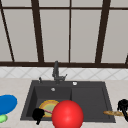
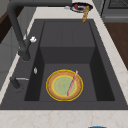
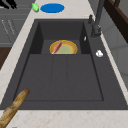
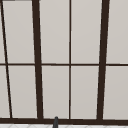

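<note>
My left hand (image 1: 38, 115) floats at the sink's front left corner, fingers relaxed and holding nothing. Its black fingers (image 3: 7, 3) also show in the right side view, off the counter's front. Just behind it, a yellow plate (image 1: 49, 107) (image 2: 64, 85) (image 3: 63, 47) lies in the left basin with a pink stick (image 2: 72, 83) across it. My right hand (image 1: 123, 106) hangs open over the right counter, above the end of a baguette (image 1: 113, 113) (image 3: 13, 107). A big red ball (image 1: 67, 114) shows only in the front view, close to the camera.
The dark sink (image 1: 87, 97) has a deep left basin and a shallow right part. A faucet (image 1: 56, 72) stands at the back. A blue plate (image 1: 7, 103) and a green thing (image 1: 2, 118) lie on the left counter. A dark bowl (image 2: 80, 7) sits beyond the baguette.
</note>
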`<action>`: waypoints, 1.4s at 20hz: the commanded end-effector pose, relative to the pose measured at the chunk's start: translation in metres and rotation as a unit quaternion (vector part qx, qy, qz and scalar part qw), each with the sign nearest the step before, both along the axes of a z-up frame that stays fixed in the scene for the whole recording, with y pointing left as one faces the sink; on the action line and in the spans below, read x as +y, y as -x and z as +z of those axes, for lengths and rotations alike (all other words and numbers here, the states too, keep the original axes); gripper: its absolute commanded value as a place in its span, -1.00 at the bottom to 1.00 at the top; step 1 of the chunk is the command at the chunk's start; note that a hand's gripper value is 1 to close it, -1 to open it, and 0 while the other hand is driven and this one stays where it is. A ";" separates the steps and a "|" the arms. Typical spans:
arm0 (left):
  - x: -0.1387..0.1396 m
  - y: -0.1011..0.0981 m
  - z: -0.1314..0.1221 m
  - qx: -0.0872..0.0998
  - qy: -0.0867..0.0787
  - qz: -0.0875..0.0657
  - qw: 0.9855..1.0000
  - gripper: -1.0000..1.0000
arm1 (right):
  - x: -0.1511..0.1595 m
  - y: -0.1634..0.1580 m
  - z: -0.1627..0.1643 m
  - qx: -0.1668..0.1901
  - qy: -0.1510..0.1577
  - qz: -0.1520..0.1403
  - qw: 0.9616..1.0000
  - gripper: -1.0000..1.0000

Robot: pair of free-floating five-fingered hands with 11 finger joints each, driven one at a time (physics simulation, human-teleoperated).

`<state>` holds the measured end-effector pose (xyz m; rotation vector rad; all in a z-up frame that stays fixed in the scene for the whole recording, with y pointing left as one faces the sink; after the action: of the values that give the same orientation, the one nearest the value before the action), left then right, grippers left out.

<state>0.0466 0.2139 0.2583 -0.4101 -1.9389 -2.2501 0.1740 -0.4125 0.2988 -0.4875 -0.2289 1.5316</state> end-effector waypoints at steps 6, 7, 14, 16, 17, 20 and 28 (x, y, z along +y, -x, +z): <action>0.000 0.000 0.000 0.000 0.000 0.000 1.000 0.00 | 0.015 -0.035 -0.019 -0.057 0.010 -0.022 0.998 -1.00; 0.000 0.000 0.000 0.000 0.000 0.000 1.000 0.00 | 0.016 -0.035 -0.031 -0.061 0.010 -0.021 0.998 -1.00; 0.000 0.000 0.000 0.000 0.000 0.000 1.000 0.00 | 0.014 -0.053 -0.088 -0.081 0.017 -0.026 0.996 -1.00; 0.000 0.000 0.000 0.000 0.000 0.000 1.000 0.00 | 0.014 -0.063 -0.102 -0.092 0.024 -0.025 0.995 -1.00; 0.000 0.000 0.000 0.000 0.000 0.000 1.000 0.00 | 0.014 -0.067 -0.108 -0.095 0.027 -0.026 0.995 -1.00; 0.000 0.000 0.000 0.000 0.000 0.000 1.000 0.00 | 0.011 -0.069 -0.117 -0.122 0.032 -0.030 0.992 -1.00; 0.000 0.000 0.000 0.000 0.000 0.000 1.000 0.00 | 0.012 -0.068 -0.159 -0.191 0.042 -0.013 0.981 -1.00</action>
<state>0.0466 0.2139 0.2583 -0.4101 -1.9389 -2.2501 0.2430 -0.4004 0.1583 -0.8005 -0.4242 1.4593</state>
